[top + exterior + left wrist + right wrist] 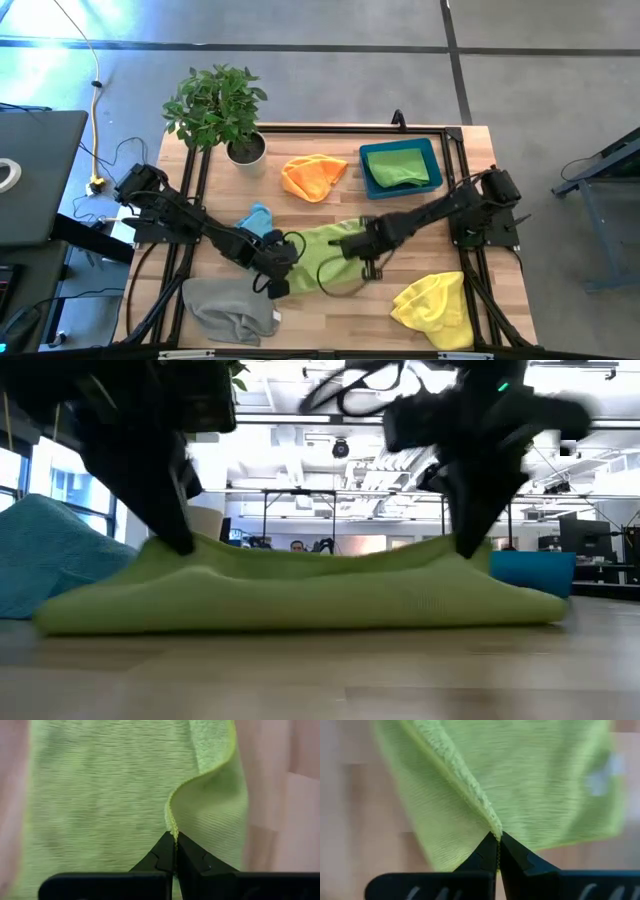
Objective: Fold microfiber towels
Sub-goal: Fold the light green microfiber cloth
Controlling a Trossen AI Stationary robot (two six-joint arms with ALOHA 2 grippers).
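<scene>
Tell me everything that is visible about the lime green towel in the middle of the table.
The lime green towel is a soft, ribbed microfiber cloth with a stitched hem. It lies mid-table on the wooden table, doubled over, one layer over the other. The left gripper and the right gripper are each shut on an edge of it, lifting two small peaks while the rest rests flat. The light blue towel lies right beside it.
</scene>
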